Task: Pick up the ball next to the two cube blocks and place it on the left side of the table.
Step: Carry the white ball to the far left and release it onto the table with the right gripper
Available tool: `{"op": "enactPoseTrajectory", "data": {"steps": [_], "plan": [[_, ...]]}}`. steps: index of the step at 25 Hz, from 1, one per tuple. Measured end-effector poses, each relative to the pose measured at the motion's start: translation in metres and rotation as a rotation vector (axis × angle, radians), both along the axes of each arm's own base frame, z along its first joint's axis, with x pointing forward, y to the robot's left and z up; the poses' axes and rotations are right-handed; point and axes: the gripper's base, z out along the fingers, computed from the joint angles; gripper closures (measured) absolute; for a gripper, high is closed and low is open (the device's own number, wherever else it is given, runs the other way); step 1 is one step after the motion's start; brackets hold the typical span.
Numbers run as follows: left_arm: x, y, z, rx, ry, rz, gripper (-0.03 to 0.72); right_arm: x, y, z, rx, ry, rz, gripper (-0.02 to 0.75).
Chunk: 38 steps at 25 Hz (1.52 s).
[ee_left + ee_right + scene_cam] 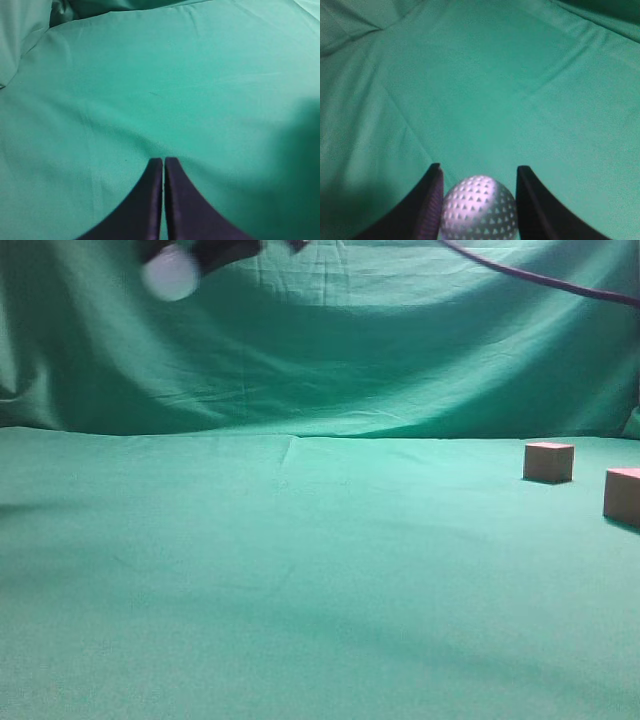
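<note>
The white dimpled golf ball (170, 273) hangs blurred at the top left of the exterior view, high above the green table (300, 580). My right gripper (192, 256) reaches across from the right and is shut on it. In the right wrist view the ball (479, 210) sits between the two dark fingers of the right gripper (478, 172), over bare green cloth. The two reddish-brown cube blocks (549, 461) (622, 495) stand on the table at the far right. My left gripper (163, 161) is shut and empty above green cloth; it does not show in the exterior view.
The draped green backdrop (380, 350) hangs behind the table. A dark cable (540, 280) runs across the top right. The cloth folds up at the left in the left wrist view (25, 35).
</note>
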Motion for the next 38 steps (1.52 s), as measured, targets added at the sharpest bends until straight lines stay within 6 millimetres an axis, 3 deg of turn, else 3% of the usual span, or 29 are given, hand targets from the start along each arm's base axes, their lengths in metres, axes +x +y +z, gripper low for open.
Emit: {"op": "enactPoseTrajectory", "data": {"steps": [4, 8, 12, 17, 21, 22, 23, 24, 27, 31, 33, 36, 38], "plan": [[0.000, 0.000, 0.000, 0.000, 0.000, 0.000, 0.688, -0.003, 0.060, -0.042, 0.036, -0.020, 0.007, 0.459], [0.000, 0.000, 0.000, 0.000, 0.000, 0.000, 0.688, -0.009, 0.106, -0.084, 0.042, -0.024, 0.056, 0.459], [0.000, 0.000, 0.000, 0.000, 0.000, 0.000, 0.688, -0.011, 0.128, -0.118, 0.035, -0.033, 0.079, 0.459], [0.000, 0.000, 0.000, 0.000, 0.000, 0.000, 0.688, -0.004, 0.130, -0.140, 0.025, -0.058, 0.040, 0.459], [0.000, 0.000, 0.000, 0.000, 0.000, 0.000, 0.688, -0.004, 0.131, -0.139, 0.017, -0.086, 0.053, 0.459], [0.000, 0.000, 0.000, 0.000, 0.000, 0.000, 0.688, -0.004, 0.131, -0.139, 0.016, -0.088, 0.054, 0.400], [0.000, 0.000, 0.000, 0.000, 0.000, 0.000, 0.688, -0.004, 0.131, -0.139, 0.015, -0.090, 0.055, 0.401], [0.000, 0.000, 0.000, 0.000, 0.000, 0.000, 0.688, -0.004, 0.131, -0.139, 0.015, -0.090, 0.055, 0.329], [0.000, 0.000, 0.000, 0.000, 0.000, 0.000, 0.688, -0.004, 0.131, -0.139, 0.014, -0.092, 0.056, 0.209], [0.000, 0.000, 0.000, 0.000, 0.000, 0.000, 0.688, -0.003, 0.130, -0.135, 0.019, -0.099, 0.055, 0.203], [0.000, 0.000, 0.000, 0.000, 0.000, 0.000, 0.688, -0.004, 0.130, -0.119, 0.036, -0.123, 0.056, 0.203], [0.000, 0.000, 0.000, 0.000, 0.000, 0.000, 0.688, -0.006, 0.123, -0.075, 0.077, -0.145, 0.091, 0.203], [0.000, 0.000, 0.000, 0.000, 0.000, 0.000, 0.688, -0.008, 0.111, -0.038, 0.106, -0.107, 0.129, 0.282]]}}
